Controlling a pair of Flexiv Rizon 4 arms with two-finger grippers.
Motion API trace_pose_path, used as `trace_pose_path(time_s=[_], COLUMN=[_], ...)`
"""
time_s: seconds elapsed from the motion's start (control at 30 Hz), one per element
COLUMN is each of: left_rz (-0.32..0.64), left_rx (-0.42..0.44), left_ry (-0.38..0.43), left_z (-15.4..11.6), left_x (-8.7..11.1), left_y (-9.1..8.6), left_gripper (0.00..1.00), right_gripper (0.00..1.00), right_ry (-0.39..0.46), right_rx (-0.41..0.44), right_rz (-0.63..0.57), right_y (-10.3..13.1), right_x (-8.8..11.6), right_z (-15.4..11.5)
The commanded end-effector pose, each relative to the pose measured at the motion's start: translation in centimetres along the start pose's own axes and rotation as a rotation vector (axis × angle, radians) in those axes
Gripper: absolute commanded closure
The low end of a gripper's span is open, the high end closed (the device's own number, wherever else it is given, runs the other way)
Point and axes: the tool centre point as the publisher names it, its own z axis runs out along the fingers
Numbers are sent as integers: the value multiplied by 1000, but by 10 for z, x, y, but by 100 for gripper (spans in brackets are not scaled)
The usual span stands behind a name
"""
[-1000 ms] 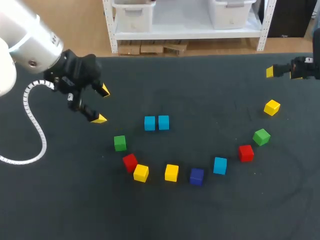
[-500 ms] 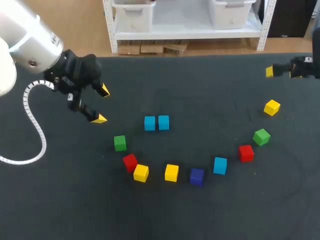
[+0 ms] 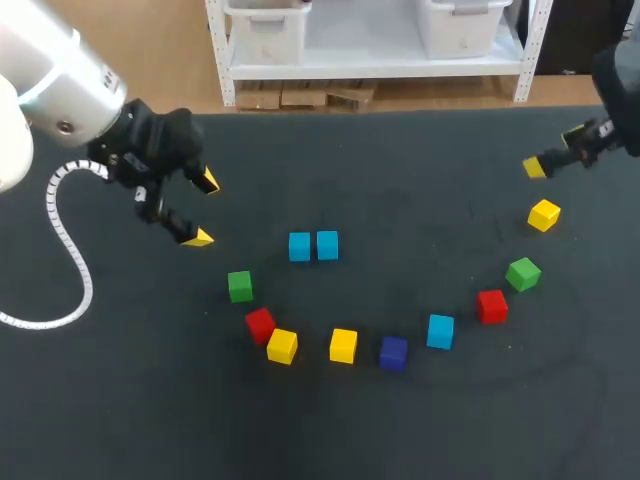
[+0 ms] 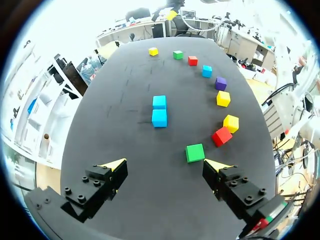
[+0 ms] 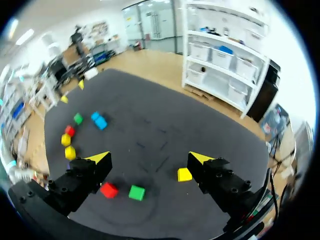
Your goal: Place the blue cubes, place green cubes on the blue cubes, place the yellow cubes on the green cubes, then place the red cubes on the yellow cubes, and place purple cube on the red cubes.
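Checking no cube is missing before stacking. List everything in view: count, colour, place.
Blue cubes: three, light blue, a pair side by side mid-table, one in the arc's right half.
Green cubes: two, green, one at the arc's left end, one near its right end.
Red cubes: two, red, one beside each green cube, the other at.
Yellow cubes: three, yellow, two in the arc's left half, one at its far right end.
Purple cube: one, dark purple, mid-arc.
Table: one, dark, under everything.
Left gripper: open, left of the blue pair.
Right gripper: open, above the table's far right.
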Motion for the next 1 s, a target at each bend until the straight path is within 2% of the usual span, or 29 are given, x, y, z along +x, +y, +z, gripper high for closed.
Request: trace_pose_path(time_s=[0.03, 0.17, 0.27, 1.0], left_rz=[3, 3, 3, 3], left_rx=[-2, -2, -2, -2], left_ry=[-4, -4, -4, -4], left_z=[-1, -1, -1, -1], left_x=[2, 2, 2, 2], left_y=[-1, -1, -1, -1], left_gripper=[0, 0, 0, 0], right_gripper=[0, 0, 0, 0], right_ry=[250, 352, 386, 386], right_rx=[-417, -582, -619, -610], right_rz=[-587, -763, -826, -850], right_y=[4, 13, 19, 22], right_x=[22, 39, 46, 48], right_z=[-24, -31, -33, -33])
